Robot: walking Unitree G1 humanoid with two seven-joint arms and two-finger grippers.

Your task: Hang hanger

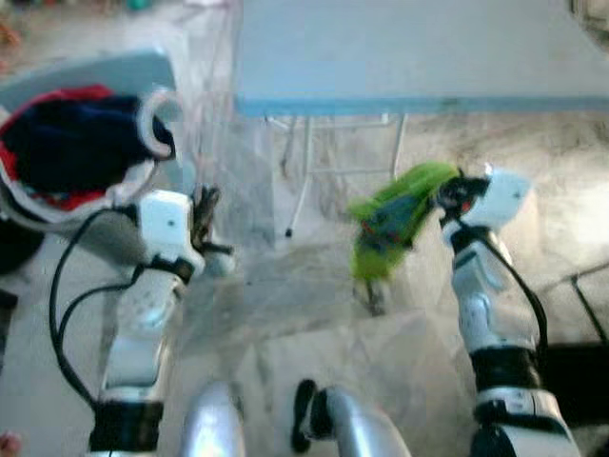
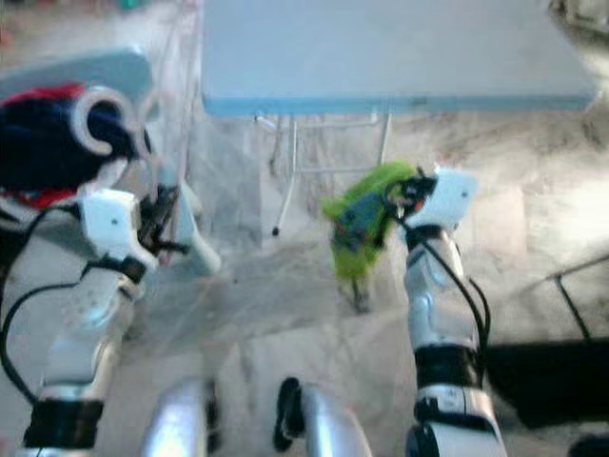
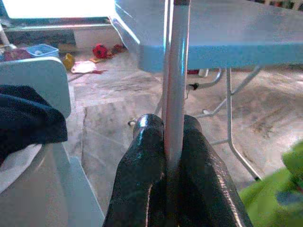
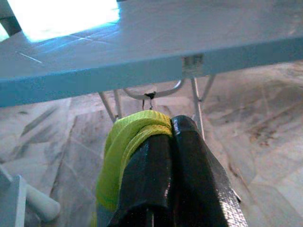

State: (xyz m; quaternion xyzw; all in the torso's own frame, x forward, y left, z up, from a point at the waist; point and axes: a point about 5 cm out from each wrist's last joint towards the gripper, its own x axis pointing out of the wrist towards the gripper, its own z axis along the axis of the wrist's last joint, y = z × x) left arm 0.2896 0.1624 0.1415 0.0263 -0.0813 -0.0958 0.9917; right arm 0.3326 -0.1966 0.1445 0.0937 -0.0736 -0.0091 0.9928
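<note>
The hanger (image 1: 164, 122) is white plastic, with a thick rounded hook that curls over dark clothing in the head views; its pale shaft (image 3: 176, 80) runs straight up between the fingers of the left gripper (image 3: 169, 142), which are closed tight on it. In the head views that gripper (image 1: 202, 221) sits low at the robot's left, just beside a heap of navy and red clothes (image 1: 59, 143) lying in a pale basket or chair (image 1: 105, 71); which of the two it is cannot be told through the blur.

The right gripper (image 4: 171, 137) is pressed shut on a lime-green garment (image 4: 124, 142), whose folded edge wraps over one finger. In the head views the garment (image 1: 392, 221) hangs down from that gripper at the robot's right, with a darker printed patch on it too blurred to read.

A small label (image 4: 191, 63) sits on the near edge of the light blue folding table (image 1: 400, 52), but its writing cannot be read. The table's front edge lies ahead of both grippers, and its white metal legs (image 1: 303, 176) stand between them on a grey marbled floor (image 1: 285, 286). Open floor lies between the two arms and in front of the table. Small coloured toys (image 3: 97, 49) lie on the floor further off, beside the table.
</note>
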